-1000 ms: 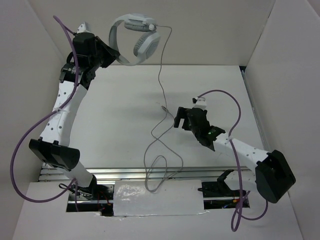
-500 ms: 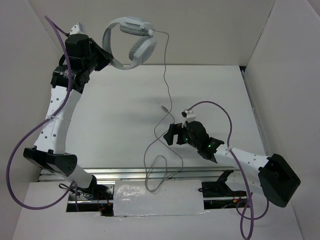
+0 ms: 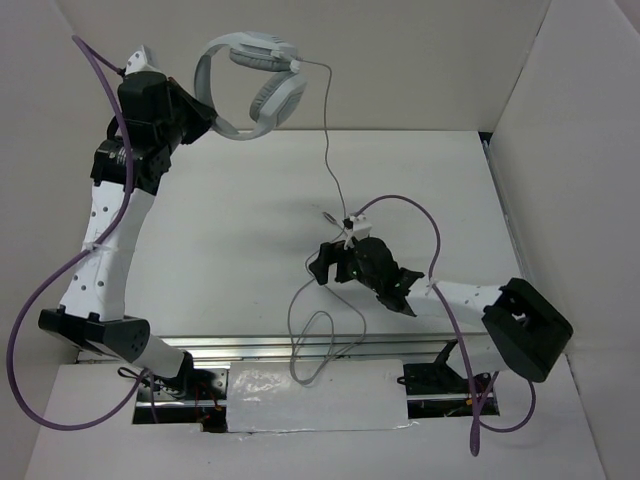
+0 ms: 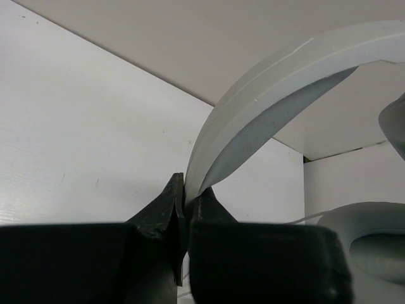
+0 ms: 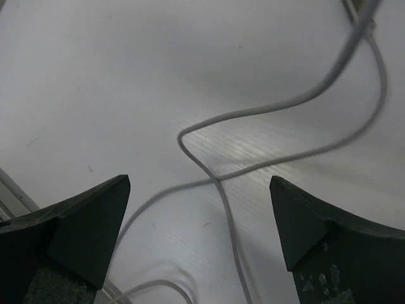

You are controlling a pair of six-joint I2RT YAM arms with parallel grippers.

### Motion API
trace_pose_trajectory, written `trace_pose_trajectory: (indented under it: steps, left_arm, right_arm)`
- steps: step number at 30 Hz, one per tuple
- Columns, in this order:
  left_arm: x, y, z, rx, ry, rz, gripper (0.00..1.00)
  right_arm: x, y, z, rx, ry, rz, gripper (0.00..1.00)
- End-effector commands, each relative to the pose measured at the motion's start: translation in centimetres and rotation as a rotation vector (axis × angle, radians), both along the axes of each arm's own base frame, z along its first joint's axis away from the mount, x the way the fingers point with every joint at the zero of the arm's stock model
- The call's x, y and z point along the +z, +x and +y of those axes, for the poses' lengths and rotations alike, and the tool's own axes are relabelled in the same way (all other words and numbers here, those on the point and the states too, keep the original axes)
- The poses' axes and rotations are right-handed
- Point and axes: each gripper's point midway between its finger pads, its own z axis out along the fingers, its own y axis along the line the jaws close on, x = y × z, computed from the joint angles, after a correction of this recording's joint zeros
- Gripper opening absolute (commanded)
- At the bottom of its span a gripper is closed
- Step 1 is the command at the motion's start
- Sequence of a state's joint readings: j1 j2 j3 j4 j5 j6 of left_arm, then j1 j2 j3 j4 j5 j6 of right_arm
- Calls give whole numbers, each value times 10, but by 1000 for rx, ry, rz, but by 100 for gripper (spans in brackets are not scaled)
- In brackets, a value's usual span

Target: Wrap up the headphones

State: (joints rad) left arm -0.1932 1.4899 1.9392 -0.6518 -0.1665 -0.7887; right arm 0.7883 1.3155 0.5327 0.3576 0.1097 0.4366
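Near table [image 3: 230,200] edge, slack cable [image 5: 212,177] lies in loose loops. Right gripper [image 5: 199,215] hovers mid-table w/ fingers spread wide, cable crossing on the surface betw. them, nothing gripped. Cable then climbs to the headphones [image 3: 277,97], held up in the air at far left. Left gripper [image 4: 185,196] is pinched tight on the headband [image 4: 266,82], w/ the ear cup [image 4: 373,240] off to its right.
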Motion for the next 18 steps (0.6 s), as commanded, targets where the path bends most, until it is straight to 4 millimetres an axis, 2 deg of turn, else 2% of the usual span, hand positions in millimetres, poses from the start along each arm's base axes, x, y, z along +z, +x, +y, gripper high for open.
trace_pose_trajectory:
  steps: [1,3,7,12,18]
  left_arm:
    - [67,-13,9,32,-63,-204,0]
    - [67,-13,12,39,-54,-203,0]
    - [68,-16,14,34,-57,-212,0]
    - [71,-19,18,47,-59,-221,0]
    - [78,-21,23,58,-45,-222,0]
  right_arm:
    - [27,8,32,83,106,-95,100]
    - [18,5,38,103,110,-71,100]
    - [-15,14,44,83,40,5,99]
    - [-19,23,58,96,44,-5,98]
    - [-18,43,70,75,56,-59,98]
